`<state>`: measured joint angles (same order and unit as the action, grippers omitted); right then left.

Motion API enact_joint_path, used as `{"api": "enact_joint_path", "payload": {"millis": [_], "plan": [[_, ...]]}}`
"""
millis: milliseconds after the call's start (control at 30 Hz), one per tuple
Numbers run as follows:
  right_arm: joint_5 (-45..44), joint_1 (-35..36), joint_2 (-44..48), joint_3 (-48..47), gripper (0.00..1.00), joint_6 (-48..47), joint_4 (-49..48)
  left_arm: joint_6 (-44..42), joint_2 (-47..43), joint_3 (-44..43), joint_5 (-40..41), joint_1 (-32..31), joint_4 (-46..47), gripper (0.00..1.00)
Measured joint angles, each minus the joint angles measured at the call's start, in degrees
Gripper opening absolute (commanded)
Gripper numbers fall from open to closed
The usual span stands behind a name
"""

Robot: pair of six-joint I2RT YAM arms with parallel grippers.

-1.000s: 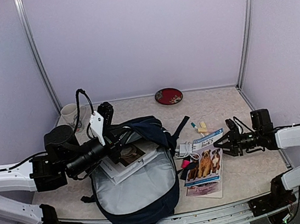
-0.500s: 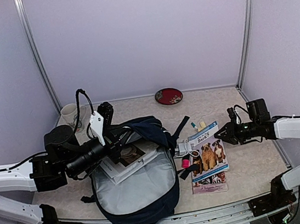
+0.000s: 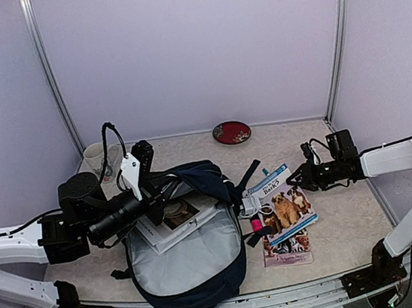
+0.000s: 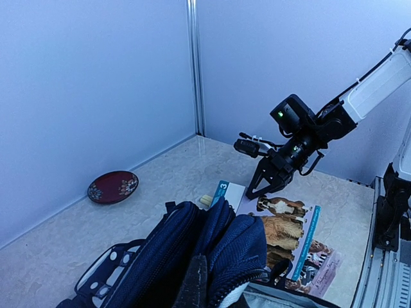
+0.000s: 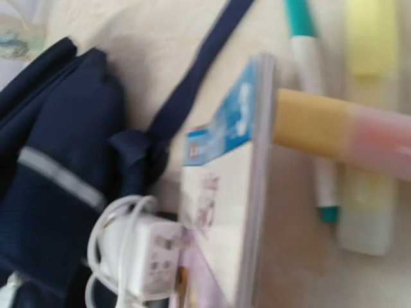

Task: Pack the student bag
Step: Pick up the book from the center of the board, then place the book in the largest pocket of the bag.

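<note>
1. Student bag (image 3: 198, 265): navy, lies open on table (image 3: 326, 146) between the two arms, grey lining facing up. Books (image 3: 176, 218) sit inside, in its upper-left part.
2. Left gripper (image 3: 161, 190): at bag's upper-left rim. Wrist view shows navy fabric bunched right up against the cam. Fingers read as clamped on that rim fabric, which stands raised off the table.
3. Dog book (image 3: 285, 208): just right of bag, cover up, skewed. It rests partly over a second booklet (image 3: 287, 253), which pokes out on the near side.
4. Right gripper (image 3: 293, 179): arm reaches in from right of bag, tips at dog book's far-right corner. Fingers read as still closing on that corner. Wrist view has the book's edge dead centre, nearly edge-on. Fingers themselves are out of that frame.
5. White charger (image 5: 144, 256) w/ looped cable: between bag and dog book, just beside the book's left edge.
6. Teal pen (image 5: 308, 96), yellow highlighter (image 5: 369, 192) and orange-pink marker (image 5: 334, 125): right of bag, just past dog book's far edge. Marker appears to butt against the book edge, but the img is blurred.
7. Red plate (image 3: 231, 132): behind bag, near back wall, well apart.
8. Mug (image 3: 99, 159): behind-left of bag, by the left wall.
</note>
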<state>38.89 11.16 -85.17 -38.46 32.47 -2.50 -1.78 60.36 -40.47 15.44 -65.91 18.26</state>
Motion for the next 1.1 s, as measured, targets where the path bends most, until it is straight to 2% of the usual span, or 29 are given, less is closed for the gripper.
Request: {"api": "enact_joint_path", "payload": {"millis": [67, 200, 367, 533, 667, 733, 967, 1100], "plan": [[1.64, 0.0, 0.11, 0.15, 0.0, 0.13, -0.5, 0.0, 0.0, 0.0, 0.0, 0.0, 0.0, 0.0], [3.19, 0.09, 2.08, 1.11, 0.0, 0.85, 0.37, 0.0, 0.02, 0.0, -0.02, 0.0, -0.02, 0.0], [1.51, -0.33, 9.05, 0.26, 0.0, 0.46, 7.17, -0.26, -0.22, 0.0, 0.11, -0.02, -0.55, 0.0], [-0.87, -1.05, 16.17, -5.31, 0.0, 0.17, 15.43, -1.92, -1.66, -0.17, 1.62, 0.0, -2.36, 0.0], [-0.55, 0.17, 22.97, -10.47, 0.0, 3.56, 16.37, -3.23, -2.21, -0.7, 1.92, 0.39, -3.76, 0.0], [-0.42, 3.04, 25.18, -10.64, 0.0, 6.67, 16.06, -3.43, -2.21, -1.16, 1.68, 1.25, -3.91, 0.0], [-0.59, 21.81, 28.92, -10.03, 0.0, 22.77, 9.05, -3.43, 1.88, -6.25, 2.58, 3.74, -4.96, 0.0], [-2.49, 26.56, 29.27, -11.54, 0.0, 25.77, 10.19, -3.63, 6.91, -11.58, 5.79, 4.39, -6.25, 0.0]]}}
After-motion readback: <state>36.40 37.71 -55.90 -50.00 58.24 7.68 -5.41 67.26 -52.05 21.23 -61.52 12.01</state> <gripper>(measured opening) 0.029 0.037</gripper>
